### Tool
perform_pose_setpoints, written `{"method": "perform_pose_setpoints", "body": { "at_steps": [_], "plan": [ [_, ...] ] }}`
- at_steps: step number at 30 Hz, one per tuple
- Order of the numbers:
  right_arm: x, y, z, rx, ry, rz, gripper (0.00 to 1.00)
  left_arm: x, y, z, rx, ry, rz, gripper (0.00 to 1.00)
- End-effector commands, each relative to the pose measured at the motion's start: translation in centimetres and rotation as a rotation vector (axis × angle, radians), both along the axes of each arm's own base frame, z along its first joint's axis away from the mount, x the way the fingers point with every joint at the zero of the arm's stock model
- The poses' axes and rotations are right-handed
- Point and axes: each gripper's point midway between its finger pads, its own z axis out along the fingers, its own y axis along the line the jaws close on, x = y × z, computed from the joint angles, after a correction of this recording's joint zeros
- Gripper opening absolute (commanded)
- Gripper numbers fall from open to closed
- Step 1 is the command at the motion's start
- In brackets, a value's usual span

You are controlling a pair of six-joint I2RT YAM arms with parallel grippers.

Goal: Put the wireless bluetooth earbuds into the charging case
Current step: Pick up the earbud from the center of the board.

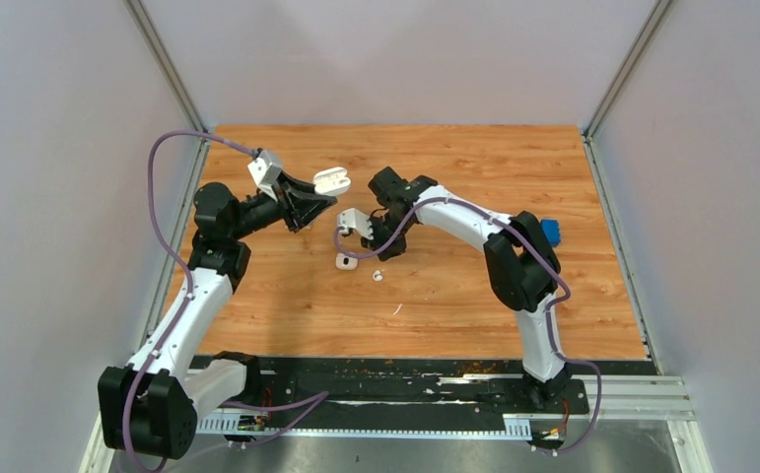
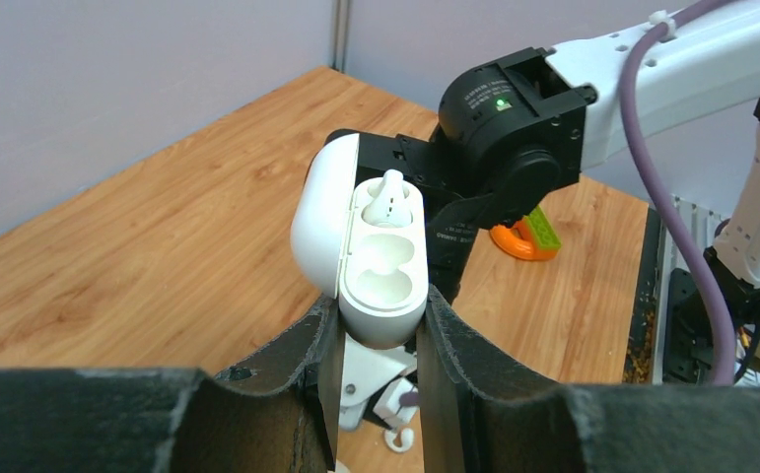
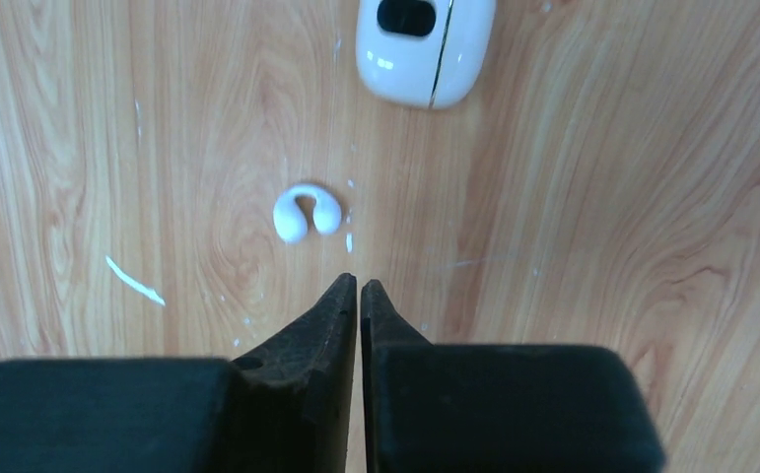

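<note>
One earbud (image 2: 392, 197) sits in the charging case (image 2: 383, 258), grasped by the left claw (image 2: 378, 304). The right claw (image 3: 358, 294), clenched empty, should open and straddle the loose earbud (image 3: 307, 212) on the counter (image 3: 602, 246).

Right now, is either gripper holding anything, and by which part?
The left gripper clamps the open charging case by the near end of its base, one finger on each side. The right gripper is shut with nothing between its fingers.

One overhead, two close wrist views
</note>
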Motion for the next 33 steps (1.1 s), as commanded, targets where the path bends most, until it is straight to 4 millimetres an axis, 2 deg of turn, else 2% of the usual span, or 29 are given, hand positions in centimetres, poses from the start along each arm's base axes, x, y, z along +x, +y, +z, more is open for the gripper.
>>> {"method": "perform_pose_setpoints", "body": {
  "at_steps": [1, 2, 5, 10, 11, 19, 33],
  "plan": [
    [0.2, 3.2, 3.7, 0.051, -0.061, -0.165, 0.03, -0.1, 0.3, 2.5, -0.002, -0.071, 0.010, 0.00],
    [-0.3, 3.6, 3.8, 0.042, -0.056, -0.201, 0.00, 0.1, 0.4, 2.4, -0.002, -0.070, 0.013, 0.00],
    [-2.5, 4.3, 3.3, -0.006, 0.016, -0.305, 0.00, 0.3, 0.4, 2.5, -0.006, -0.074, 0.016, 0.00],
    [-3.1, 3.7, 1.8, -0.090, 0.037, -0.538, 0.21, 0.4, 0.4, 2.6, -0.009, -0.070, 0.019, 0.00],
    [-3.0, 3.5, 1.5, -0.105, 0.036, -0.556, 0.22, 0.4, 0.4, 2.5, -0.009, -0.070, 0.019, 0.00],
    [-3.0, 3.5, 0.1, -0.140, 0.064, -0.575, 0.15, 0.2, 0.4, 2.0, -0.007, -0.056, 0.024, 0.00],
    [-2.8, 3.1, -1.4, -0.165, 0.079, -0.594, 0.16, 0.3, 0.5, 1.9, -0.012, -0.050, 0.029, 0.00]
  ]
}}
